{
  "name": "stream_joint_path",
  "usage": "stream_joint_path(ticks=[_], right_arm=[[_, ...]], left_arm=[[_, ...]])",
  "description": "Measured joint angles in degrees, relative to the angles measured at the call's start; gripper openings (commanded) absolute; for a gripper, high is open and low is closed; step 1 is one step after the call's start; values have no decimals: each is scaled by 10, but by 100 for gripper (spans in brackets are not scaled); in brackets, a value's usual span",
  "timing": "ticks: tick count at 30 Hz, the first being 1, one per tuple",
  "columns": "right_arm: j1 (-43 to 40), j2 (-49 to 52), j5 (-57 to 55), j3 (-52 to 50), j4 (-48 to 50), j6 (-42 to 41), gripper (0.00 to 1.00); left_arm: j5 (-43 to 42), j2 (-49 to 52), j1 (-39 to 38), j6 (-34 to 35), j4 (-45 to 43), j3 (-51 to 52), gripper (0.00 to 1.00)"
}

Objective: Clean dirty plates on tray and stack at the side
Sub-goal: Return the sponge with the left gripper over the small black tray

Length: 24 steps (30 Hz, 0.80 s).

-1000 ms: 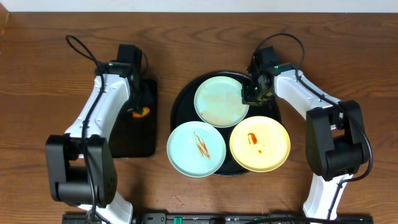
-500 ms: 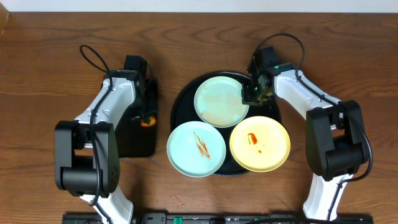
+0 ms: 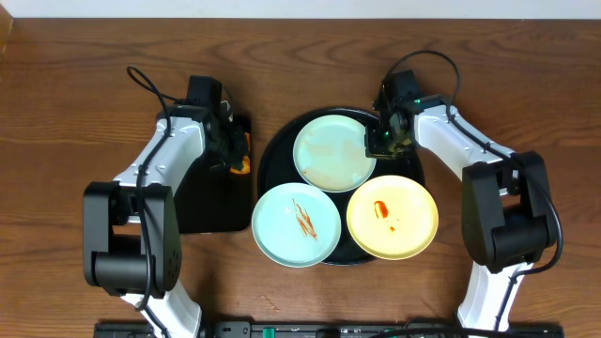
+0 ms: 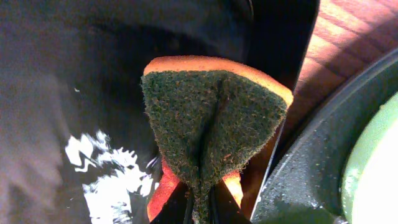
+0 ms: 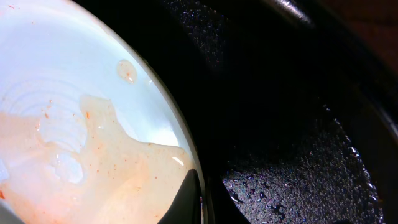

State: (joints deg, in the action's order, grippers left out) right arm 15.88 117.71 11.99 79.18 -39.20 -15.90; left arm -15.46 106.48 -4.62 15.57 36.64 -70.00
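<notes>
Sponge [image 4: 211,124] (scratchy green face, orange foam) folded in left gripper [image 4: 199,208].

Overhead is evenly lit and sharp, wrist cams way murkier.
White glare lower left on the small black tray [image 4: 62,74], sponge [image 4: 211,137] crisp; right wrist view is dark, with the plate [image 5: 74,124] bright and a bit soft.

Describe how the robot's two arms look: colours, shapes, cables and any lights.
Both the left arm and right arm have smooth white shells between chunky black joints. A thin black cable loops from each wrist. A small green light glows on the right wrist. The fingertips are slim and dark.
</notes>
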Motion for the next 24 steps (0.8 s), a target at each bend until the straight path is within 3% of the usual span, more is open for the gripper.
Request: stream_joint_path(ticks=[17,24], right_arm=[[0,0,0,0,0,0,1],[0,0,0,0,-2,0,1]], left_arm=[[-41,0,0,-33,-3,0,8],[55,0,-2,-38,56,0,8]])
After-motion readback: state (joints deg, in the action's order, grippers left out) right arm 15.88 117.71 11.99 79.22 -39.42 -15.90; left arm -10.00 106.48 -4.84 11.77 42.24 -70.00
